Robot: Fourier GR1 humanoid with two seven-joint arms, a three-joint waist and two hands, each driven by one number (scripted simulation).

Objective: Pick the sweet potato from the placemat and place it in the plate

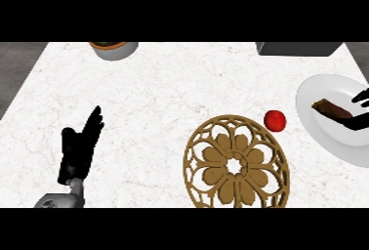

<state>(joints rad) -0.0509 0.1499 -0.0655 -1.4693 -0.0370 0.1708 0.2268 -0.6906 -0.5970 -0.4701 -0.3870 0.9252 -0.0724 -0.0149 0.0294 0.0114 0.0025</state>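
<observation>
Head view: one white marbled bench (pixel 166 93) carries everything here. One round wooden placemat (pixel 236 163), cut in an openwork flower pattern, lies at lower centre with nothing resting on it. One small red round item (pixel 276 120) sits on the bench just off the placemat's upper right rim, between placemat and plate. One white plate (pixel 324 93) lies at the right edge, partly cut off by the frame. One brown sweet potato (pixel 329 108) is over the plate's middle, with the right hand (pixel 358 111) at its right end; the dark fingers are spread open at that end of it. One left hand (pixel 79 146) shows at lower left, fingers straight and pointing up the view, holding nothing, well apart from the placemat. One grey pot (pixel 114 49) stands at the bench's far edge, upper left. One dark box (pixel 297 48) sits at upper right.
</observation>
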